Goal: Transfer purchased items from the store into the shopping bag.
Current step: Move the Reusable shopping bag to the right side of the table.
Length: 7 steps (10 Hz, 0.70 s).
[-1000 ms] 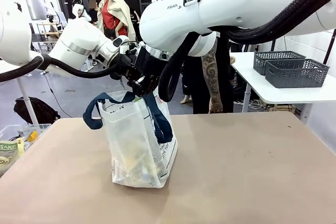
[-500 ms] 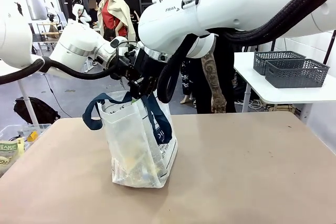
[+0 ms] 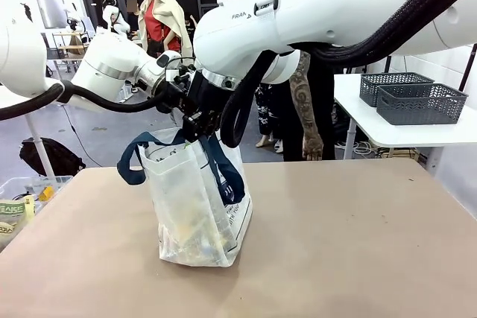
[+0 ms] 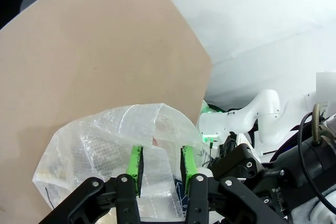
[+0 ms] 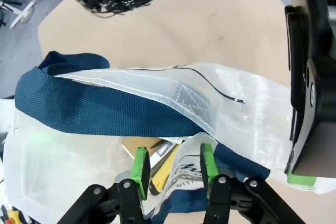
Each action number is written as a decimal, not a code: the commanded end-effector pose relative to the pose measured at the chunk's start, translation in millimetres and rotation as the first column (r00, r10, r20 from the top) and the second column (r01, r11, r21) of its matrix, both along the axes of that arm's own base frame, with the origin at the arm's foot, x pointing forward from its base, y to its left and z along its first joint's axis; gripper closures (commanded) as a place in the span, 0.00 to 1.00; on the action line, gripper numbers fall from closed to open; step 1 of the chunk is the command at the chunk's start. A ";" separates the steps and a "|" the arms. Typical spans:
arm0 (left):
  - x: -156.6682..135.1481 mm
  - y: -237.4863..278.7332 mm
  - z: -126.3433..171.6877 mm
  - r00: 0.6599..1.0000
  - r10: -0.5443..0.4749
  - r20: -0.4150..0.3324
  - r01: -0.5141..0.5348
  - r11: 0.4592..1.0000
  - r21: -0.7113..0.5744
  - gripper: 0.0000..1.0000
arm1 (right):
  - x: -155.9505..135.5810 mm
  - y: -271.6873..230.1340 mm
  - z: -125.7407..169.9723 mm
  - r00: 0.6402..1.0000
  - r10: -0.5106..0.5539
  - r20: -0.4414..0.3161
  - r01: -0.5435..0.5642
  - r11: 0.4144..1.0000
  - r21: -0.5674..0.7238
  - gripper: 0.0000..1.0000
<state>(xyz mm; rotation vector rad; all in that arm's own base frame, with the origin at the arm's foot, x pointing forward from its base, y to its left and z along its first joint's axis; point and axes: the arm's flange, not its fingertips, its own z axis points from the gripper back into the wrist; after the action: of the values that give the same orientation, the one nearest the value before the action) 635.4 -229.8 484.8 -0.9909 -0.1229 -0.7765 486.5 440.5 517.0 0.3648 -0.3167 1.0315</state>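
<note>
While both arms meet over the bag's mouth, the scene from left to right reads:

Clear bin: a clear bin with packets sits at the far left edge, beside the surface.

Left arm: it comes in from the left, and its fingers sit at the bag's top rim.

Left fingers: the green pads stand a narrow gap apart with a fold of the translucent bag wall between them; they appear to pinch that fold, though I cannot tell how firmly.

Shopping bag: the shopping bag stands upright on the brown surface, left of centre; one navy handle loops out to the left, the other hangs down the bag's right side.

Purchased items: the purchased items lie inside the bag, a yellow piece and dark flat ones seen through the mouth in the right wrist view; a yellowish mass also shows through the wall in the front view.

Right fingers: the right fingers hang at the bag's mouth, pads parted a moderate way, with the printed bag edge and navy strap between them; whether they grip it I cannot tell.

Right arm: it crosses from the right to the bag's top.

Person: a person stands at the far side of the surface, one hand hanging down.

Baskets: two dark grey lattice baskets rest on a white side table at the right, well apart from the bag.
</note>
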 end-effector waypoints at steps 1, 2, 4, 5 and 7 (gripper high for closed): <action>2.5 -0.4 2.1 1.000 -0.021 0.002 0.021 1.000 -0.017 0.60 | 2.1 5.1 0.9 1.000 -0.018 0.004 0.018 0.999 -0.033 0.89; 1.8 -0.6 2.0 1.000 -0.024 0.004 0.024 1.000 -0.018 0.60 | 1.9 6.3 0.7 1.000 -0.021 0.004 0.022 0.999 -0.035 1.00; 1.2 -0.7 2.8 0.999 -0.034 0.013 0.034 0.999 -0.026 0.60 | 1.2 9.2 0.3 1.000 -0.016 0.011 0.017 0.999 -0.047 1.00; 0.3 -1.1 2.7 0.998 -0.054 0.032 0.055 0.997 -0.047 0.60 | 1.5 11.1 0.1 1.000 -0.005 0.011 0.005 0.999 -0.054 1.00; 2.9 -4.3 -0.2 0.998 -0.062 0.008 0.062 0.998 -0.031 0.60 | 3.2 13.2 -0.2 1.000 0.010 0.003 -0.009 0.998 -0.064 1.00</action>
<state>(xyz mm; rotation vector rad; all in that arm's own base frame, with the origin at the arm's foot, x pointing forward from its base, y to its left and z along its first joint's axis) 633.4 -232.2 484.1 -1.0007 -0.1197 -0.8120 485.6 446.0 514.6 0.3320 -0.3055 1.0444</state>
